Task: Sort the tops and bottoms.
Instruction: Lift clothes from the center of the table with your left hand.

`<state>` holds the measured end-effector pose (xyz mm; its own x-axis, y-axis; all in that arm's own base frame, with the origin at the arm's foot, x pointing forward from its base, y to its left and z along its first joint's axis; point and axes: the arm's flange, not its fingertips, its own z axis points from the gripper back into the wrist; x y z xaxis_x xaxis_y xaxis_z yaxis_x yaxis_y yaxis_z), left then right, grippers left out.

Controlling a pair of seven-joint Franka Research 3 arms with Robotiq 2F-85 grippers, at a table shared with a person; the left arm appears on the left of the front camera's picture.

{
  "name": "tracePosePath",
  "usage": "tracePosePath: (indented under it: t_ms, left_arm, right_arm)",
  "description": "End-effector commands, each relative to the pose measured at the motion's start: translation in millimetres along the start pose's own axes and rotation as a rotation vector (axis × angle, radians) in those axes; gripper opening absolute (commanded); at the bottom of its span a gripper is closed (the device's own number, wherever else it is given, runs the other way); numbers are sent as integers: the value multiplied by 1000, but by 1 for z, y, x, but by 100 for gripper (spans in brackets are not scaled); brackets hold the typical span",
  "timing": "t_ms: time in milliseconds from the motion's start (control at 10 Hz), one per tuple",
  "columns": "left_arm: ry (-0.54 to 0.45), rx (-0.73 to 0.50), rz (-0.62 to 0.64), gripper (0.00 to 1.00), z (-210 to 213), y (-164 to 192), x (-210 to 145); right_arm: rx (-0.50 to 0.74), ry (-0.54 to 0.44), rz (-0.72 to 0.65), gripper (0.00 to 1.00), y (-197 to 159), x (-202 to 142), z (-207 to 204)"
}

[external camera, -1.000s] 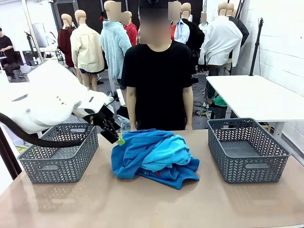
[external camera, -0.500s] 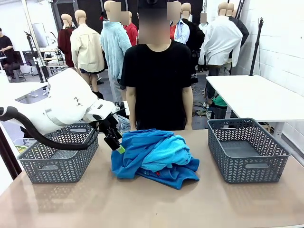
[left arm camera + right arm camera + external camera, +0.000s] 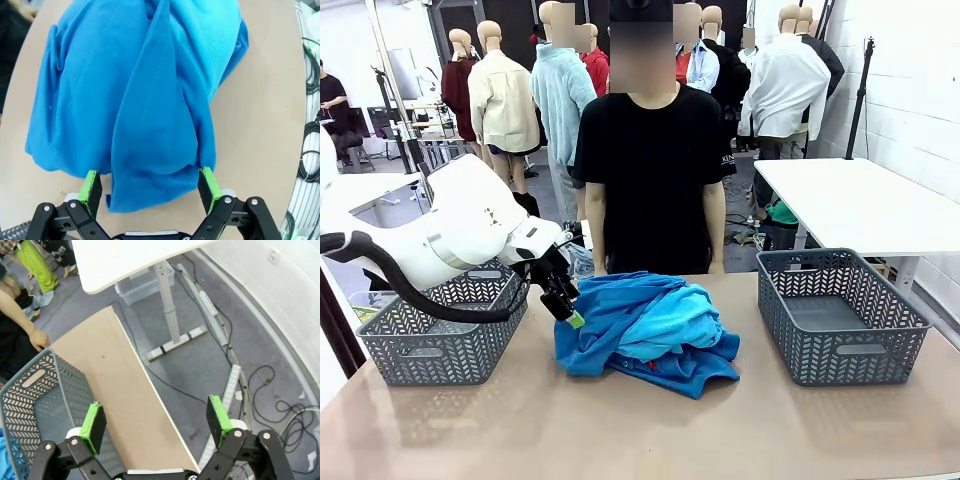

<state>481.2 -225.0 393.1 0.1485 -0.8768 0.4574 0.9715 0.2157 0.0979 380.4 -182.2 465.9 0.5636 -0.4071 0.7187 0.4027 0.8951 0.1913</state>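
From the front: a heap of blue tops (image 3: 645, 335) in the middle of the worktop (image 3: 620, 430), darker royal blue underneath and at the left, lighter turquoise folded on top. Flanked by two grey lattice baskets, the left basket (image 3: 440, 335) and the right basket (image 3: 840, 320), each well apart from the heap. Behind the far edge, a person (image 3: 655, 170) in a black shirt, arms down. At the heap's left edge, the left fingers (image 3: 563, 300), angled down from the white arm, green tip just beside the cloth; hard to judge from here how wide apart. Settled by the left wrist view: left fingers (image 3: 91, 186) spread wide, green pads either side of a lower fold of the tops (image 3: 150, 100), nothing pinched; contact with the cloth not possible to tell. Also plain there and not from the front: a stitched seam down the royal blue fold and bare worktop around the heap. From the right wrist view: right fingers (image 3: 218, 420) likewise spread wide and holding nothing, high over the worktop's end, above a corner of the right basket (image 3: 30, 410), with the floor, cables and a white table (image 3: 125, 260) beyond, and the person's hand (image 3: 39, 340) by the worktop's edge.
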Motion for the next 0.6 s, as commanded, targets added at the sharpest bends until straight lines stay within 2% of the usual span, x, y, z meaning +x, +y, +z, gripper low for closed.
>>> tracePosePath:
  t_ms: [0, 300, 500]
  left_arm:
    - [-15, -24, -8, 100, -9, 12, -5]
    - [-4, -43, -18, 100, -17, 14, -6]
    - [-5, -46, -48, 60, -15, 11, -5]
  right_arm:
    - [4, 6, -5, 100, 0, -1, 0]
    - [4, 6, -5, 100, 0, -1, 0]
    - [4, 6, -5, 100, 0, -1, 0]
